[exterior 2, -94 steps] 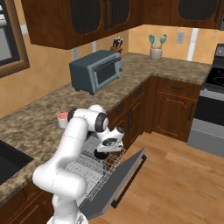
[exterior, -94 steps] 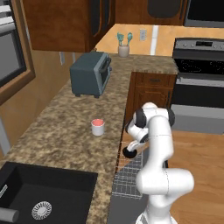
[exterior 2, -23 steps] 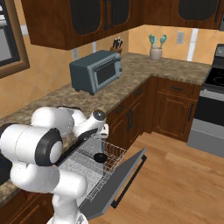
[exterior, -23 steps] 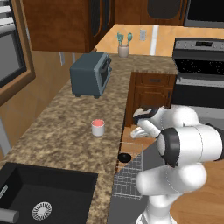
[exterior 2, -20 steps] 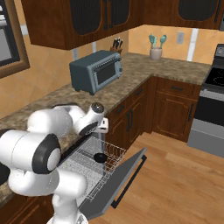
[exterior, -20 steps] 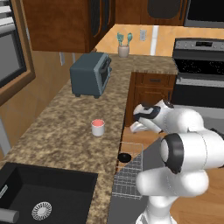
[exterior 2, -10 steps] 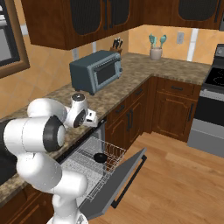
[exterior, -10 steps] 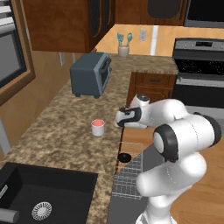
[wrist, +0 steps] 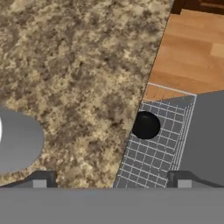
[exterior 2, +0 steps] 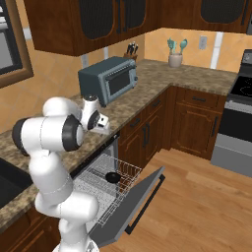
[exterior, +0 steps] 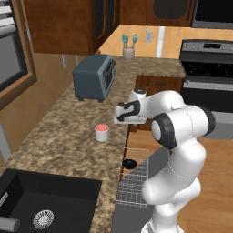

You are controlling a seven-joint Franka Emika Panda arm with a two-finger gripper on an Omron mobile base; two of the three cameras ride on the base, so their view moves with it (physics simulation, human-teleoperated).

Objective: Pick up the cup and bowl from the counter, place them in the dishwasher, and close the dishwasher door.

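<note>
One cup stands on the granite surface, at 9 o'clock from the end effector, whose fingers are spread with nothing between them. One black bowl sits in the dishwasher rack, above its one lowered dishwasher door.

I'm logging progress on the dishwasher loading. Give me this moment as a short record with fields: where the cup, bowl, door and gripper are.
cup: upright on the counter, white, pink inside, untouched
bowl: black, lying in the dishwasher rack
dishwasher door: open, folded down
gripper: open, empty, above the counter edge, right of the cup
done: bowl loaded
left: cup, then door
</note>
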